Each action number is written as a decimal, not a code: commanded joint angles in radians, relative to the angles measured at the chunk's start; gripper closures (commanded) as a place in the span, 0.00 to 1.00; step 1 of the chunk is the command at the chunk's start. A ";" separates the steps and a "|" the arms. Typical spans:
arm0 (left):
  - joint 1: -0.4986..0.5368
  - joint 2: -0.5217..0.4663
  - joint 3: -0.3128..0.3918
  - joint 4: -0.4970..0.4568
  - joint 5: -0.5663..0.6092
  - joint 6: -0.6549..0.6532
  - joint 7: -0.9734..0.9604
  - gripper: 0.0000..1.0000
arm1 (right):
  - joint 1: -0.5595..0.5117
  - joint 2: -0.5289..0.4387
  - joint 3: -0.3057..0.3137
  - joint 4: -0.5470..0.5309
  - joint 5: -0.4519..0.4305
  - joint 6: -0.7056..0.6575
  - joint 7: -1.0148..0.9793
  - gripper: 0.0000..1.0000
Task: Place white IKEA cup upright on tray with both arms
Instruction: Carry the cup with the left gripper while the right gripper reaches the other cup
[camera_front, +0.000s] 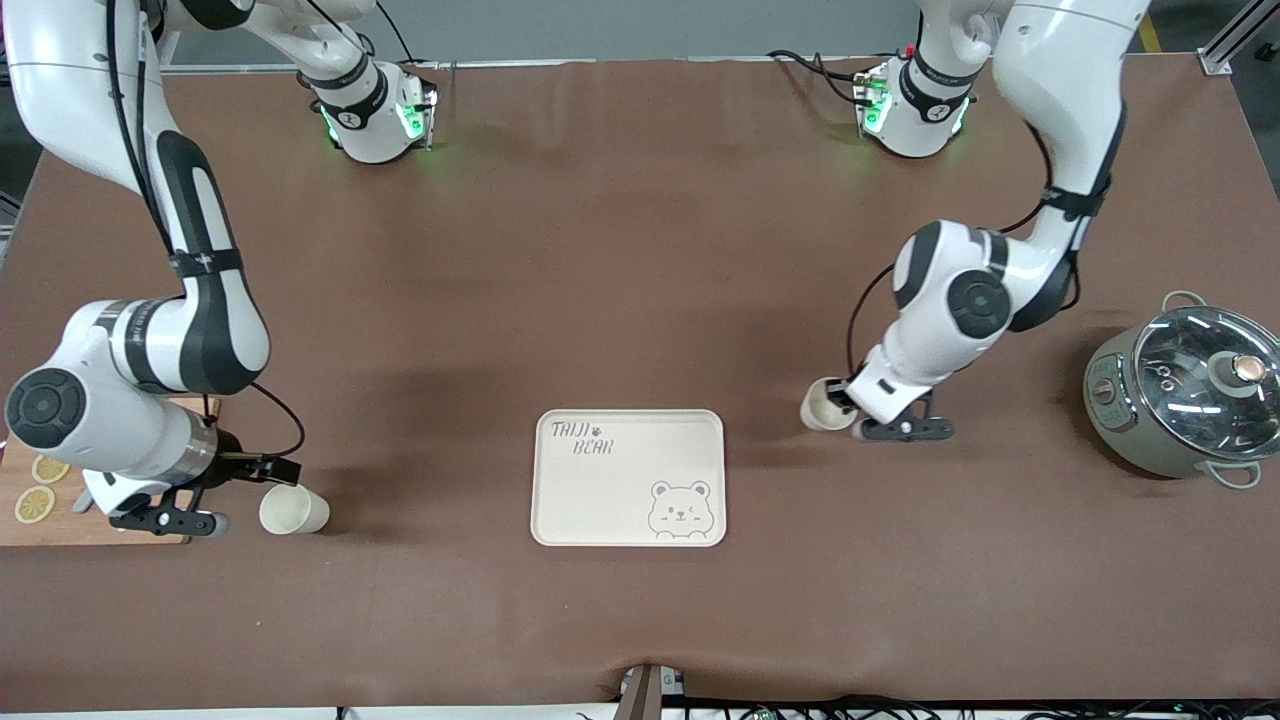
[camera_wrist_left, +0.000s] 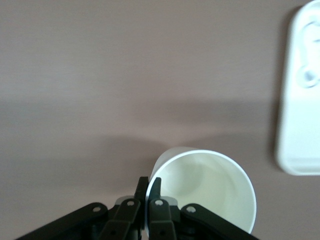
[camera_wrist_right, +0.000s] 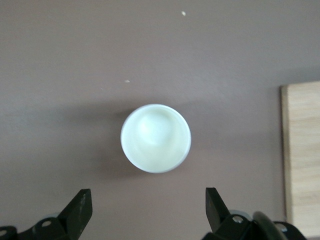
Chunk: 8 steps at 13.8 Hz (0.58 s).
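The cream tray (camera_front: 600, 500) with "TAIJI BEAR" lettering lies nearer the front camera, midway between the arms, with nothing on it; its rim shows in the left wrist view (camera_wrist_left: 300, 100). One white cup (camera_front: 822, 408) is beside the tray toward the left arm's end. My left gripper (camera_front: 843, 402) is shut on its rim (camera_wrist_left: 148, 185), one finger inside the cup (camera_wrist_left: 205, 192) and one outside. A second white cup (camera_front: 293, 509) stands upright toward the right arm's end. My right gripper (camera_front: 165, 520) hangs open beside it, and the cup (camera_wrist_right: 155, 138) shows just past the open gripper (camera_wrist_right: 147, 197).
A grey pot with a glass lid (camera_front: 1185, 395) stands at the left arm's end of the table. A wooden cutting board (camera_front: 20, 530) with lemon slices (camera_front: 35, 503) lies under the right arm; its edge shows in the right wrist view (camera_wrist_right: 302, 150).
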 joint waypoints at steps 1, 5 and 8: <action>-0.080 0.120 0.006 0.169 0.074 -0.035 -0.172 1.00 | -0.002 0.040 0.015 0.030 0.012 0.040 -0.005 0.00; -0.168 0.172 0.009 0.256 0.074 -0.041 -0.283 1.00 | 0.012 0.092 0.021 0.031 0.012 0.149 -0.004 0.00; -0.220 0.236 0.012 0.328 0.089 -0.041 -0.349 1.00 | 0.021 0.133 0.019 0.031 0.012 0.210 -0.002 0.00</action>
